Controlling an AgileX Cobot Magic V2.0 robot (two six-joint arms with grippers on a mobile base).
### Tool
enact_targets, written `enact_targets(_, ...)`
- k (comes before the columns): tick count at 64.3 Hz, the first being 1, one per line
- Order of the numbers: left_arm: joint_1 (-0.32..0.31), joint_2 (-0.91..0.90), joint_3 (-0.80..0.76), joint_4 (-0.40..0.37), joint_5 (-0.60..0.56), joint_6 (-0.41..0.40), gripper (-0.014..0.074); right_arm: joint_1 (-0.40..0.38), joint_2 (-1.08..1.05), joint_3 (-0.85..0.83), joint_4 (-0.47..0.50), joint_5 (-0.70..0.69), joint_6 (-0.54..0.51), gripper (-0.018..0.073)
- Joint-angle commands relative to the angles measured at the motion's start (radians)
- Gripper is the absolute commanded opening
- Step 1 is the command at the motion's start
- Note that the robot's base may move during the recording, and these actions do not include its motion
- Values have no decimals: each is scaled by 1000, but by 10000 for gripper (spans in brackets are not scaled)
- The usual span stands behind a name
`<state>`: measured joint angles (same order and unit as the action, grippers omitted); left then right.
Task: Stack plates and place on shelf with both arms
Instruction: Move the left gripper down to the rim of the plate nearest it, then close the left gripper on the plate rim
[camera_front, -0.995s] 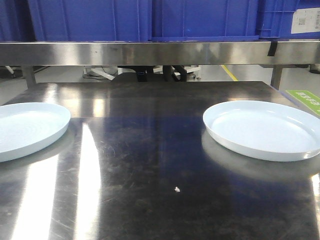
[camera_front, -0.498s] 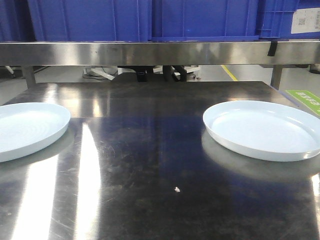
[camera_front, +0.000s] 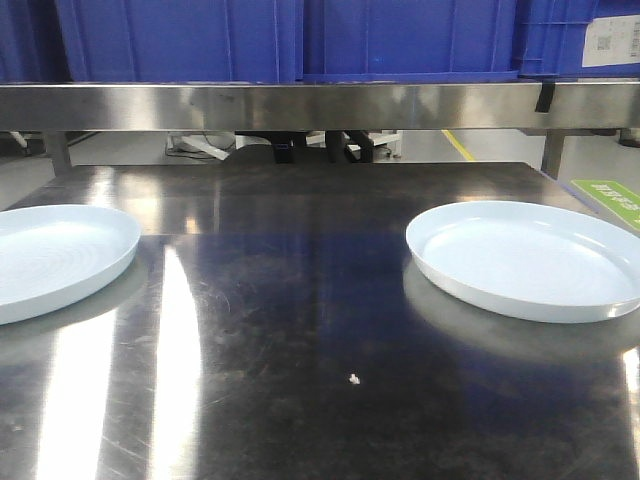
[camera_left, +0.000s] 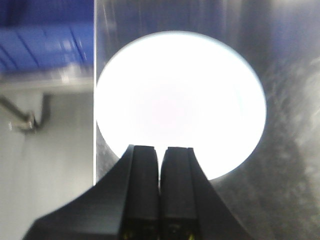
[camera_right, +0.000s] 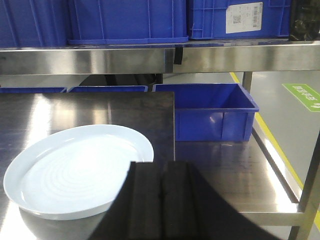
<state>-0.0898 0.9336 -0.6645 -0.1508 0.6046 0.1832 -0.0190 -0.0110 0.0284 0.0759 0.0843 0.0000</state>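
1. The left plate (camera_front: 55, 255) and the right plate (camera_front: 525, 260) are seen lying flat on the dark tabletop (camera_front: 300, 330), well apart, one near each side edge; neither is lifted or stacked
2. Over the last second no shift of either plate is noticed in the front view, and no arm has come into that view, so the stacking is judged not yet begun
3. The left gripper (camera_left: 160, 167) is held over the near rim of the left plate, its jaws pressed together with nothing between them; the rim is not touched, the plate being well below the jaws and washed out by glare
4. The right gripper (camera_right: 161, 200) is likewise closed and empty, just before the near rim of the right plate
5. The shelf (camera_front: 320, 105) is seen behind and above the tabletop, with blue crates (camera_front: 300, 40) resting on it and no plate
6. Both pairs of jaws would have to be spread before a rim could be gripped
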Motion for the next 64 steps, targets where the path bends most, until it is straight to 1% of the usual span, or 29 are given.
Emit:
enact_targets(1, -8, 83, -77, -19, -38, 2, 80, -4, -19, 1, -9, -96, -5, 57)
enact_targets(10, -6, 210, -159, -19, 5, 2, 80, -4, -19, 1, -9, -96, -5, 57)
enact_targets(21, 56, 368, -290, -19, 112, 2, 80, -4, -19, 1, -9, -96, -5, 57)
enact_targets(30, 98, 461, -385, -17, 193, 2, 80, -4, -19, 1, -9, -96, -5, 57)
enact_targets(44, 142, 598, -514, 4, 318, 2, 80, -4, -19, 1, -9, -96, -5, 57)
enact_targets(49, 154, 641, -545, 17, 346, 2, 80, -4, -19, 1, -9, -96, -5, 57)
enact_targets(60, 177, 709, -609, 22, 360, 2, 84, -4, -19, 1, -9, -96, -5, 57)
enact_targets(64, 179, 741, -632, 22, 392, 2, 112, -4, -19, 1, -9, -96, -5, 57)
